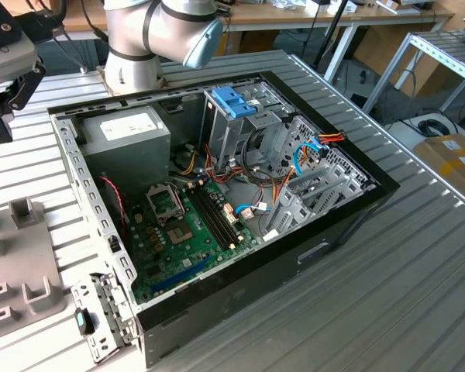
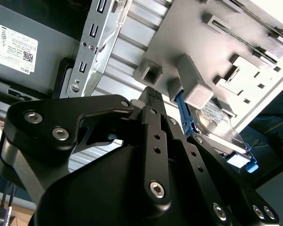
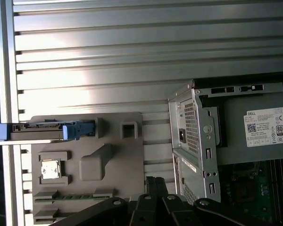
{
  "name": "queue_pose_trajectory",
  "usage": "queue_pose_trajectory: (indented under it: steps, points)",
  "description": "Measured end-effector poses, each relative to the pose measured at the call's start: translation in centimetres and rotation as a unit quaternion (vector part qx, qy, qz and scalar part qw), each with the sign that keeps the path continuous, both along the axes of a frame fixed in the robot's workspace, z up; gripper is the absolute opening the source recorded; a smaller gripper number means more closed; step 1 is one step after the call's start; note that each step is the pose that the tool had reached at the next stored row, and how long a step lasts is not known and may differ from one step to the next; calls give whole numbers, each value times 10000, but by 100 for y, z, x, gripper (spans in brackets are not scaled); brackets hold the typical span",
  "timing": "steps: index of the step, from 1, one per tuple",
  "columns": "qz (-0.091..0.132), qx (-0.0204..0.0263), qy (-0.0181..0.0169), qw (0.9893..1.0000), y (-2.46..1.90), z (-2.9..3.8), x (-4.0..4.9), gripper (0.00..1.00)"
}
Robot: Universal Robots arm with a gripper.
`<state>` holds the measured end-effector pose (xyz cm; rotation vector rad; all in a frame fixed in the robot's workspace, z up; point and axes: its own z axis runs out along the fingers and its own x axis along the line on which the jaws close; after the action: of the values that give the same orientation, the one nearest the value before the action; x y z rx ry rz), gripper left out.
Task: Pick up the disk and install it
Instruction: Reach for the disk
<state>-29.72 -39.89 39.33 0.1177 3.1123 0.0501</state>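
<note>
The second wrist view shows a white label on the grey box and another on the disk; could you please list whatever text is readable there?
White label on the grey box: black print and codes, too small to read reliably.
Print on the disk: seen at a slant, blurred, unreadable.

Work surface is a ribbed aluminium table, with bright glare on its slats in the first wrist view. Behind it is a wood-topped workbench on white metal legs, cables hanging down. At the exterior view's right: bare metal shelf rack, cardboard box just off the table edge, and grey floor with a black cable coil on it.
</note>
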Motion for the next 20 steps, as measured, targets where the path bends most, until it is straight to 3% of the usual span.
queue_pose_trajectory:
  steps: [20]
  points:
    - [0, -6, 0, 10000, 0, 0, -53, 11]
